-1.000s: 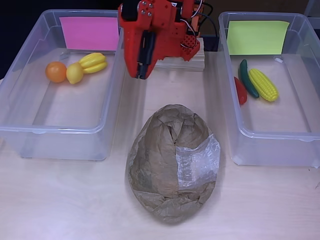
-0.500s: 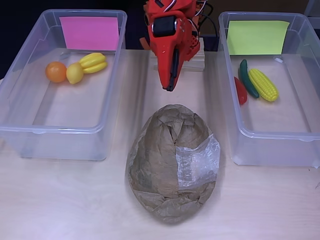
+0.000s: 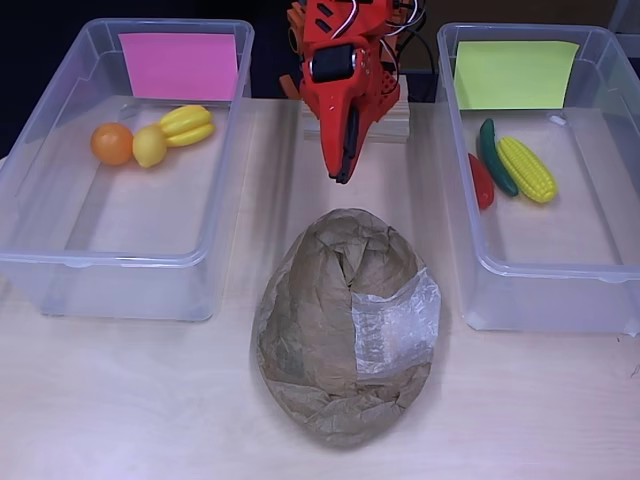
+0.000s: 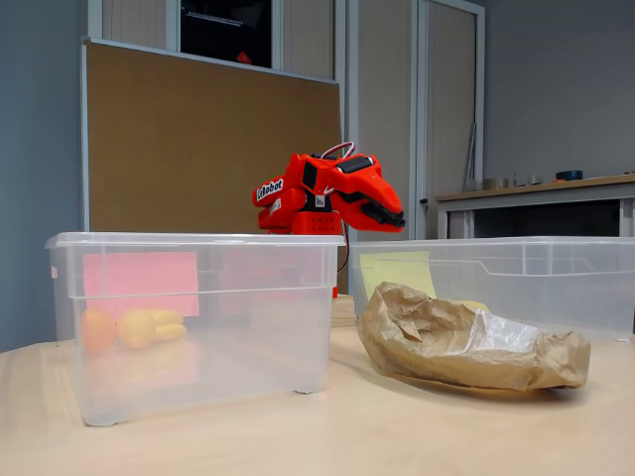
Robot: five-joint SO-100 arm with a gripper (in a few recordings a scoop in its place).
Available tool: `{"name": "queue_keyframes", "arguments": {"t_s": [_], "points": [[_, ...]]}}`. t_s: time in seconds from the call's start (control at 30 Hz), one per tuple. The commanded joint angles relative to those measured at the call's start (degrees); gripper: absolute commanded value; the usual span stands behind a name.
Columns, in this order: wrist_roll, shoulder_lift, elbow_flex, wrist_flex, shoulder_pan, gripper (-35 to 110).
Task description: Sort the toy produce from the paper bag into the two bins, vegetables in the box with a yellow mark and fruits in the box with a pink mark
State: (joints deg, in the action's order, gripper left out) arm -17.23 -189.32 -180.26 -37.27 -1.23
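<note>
1. Overhead view: nearest you is the paper bag (image 3: 345, 330), crumpled, lying on the table (image 3: 130, 400) between the two bins, long axis running toward the arm. No toy produce visible inside it; contents hidden by the folds.
2. Your gripper (image 3: 343, 172) sits just beyond the bag's far end, tip pointing straight down the picture at the bag. Jaws look closed or nearly so, nothing between them.
3. Key relation: bag lies directly ahead of the jaws, in line with the arm, close but not touching. Where the bag's mouth is I cannot tell.
4. Left in the overhead view, the pink-marked bin (image 3: 60, 260) holds an orange (image 3: 112, 143), a lemon (image 3: 150, 146) and a banana bunch (image 3: 186, 125), all touching in a row near the far wall.
5. Right, the yellow-marked bin (image 3: 480, 290) holds a corn cob (image 3: 527, 168), a green cucumber (image 3: 494, 156) and a red piece (image 3: 481, 181), side by side.
6. Fixed view: gripper (image 4: 397, 218) hangs well above the bag (image 4: 466, 342), nose slightly down.
7. Judgement: sorting looks mostly done; if anything remains, you need to open the jaws and come forward and down.
</note>
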Motion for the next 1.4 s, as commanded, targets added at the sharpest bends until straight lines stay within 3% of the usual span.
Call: {"name": "queue_keyframes", "arguments": {"t_s": [0.0, 0.1, 0.37, 0.53, 1.37], "points": [[0.2, -1.2, 0.3, -4.8, -0.4, 0], [-0.5, -1.1, 0.3, -9.4, -0.6, 0], [10.8, -1.1, 0.3, -21.5, -2.5, 0], [11.2, -1.2, 0.3, -31.8, -2.9, 0], [13.8, -1.2, 0.3, -32.3, -4.4, 0]]}}
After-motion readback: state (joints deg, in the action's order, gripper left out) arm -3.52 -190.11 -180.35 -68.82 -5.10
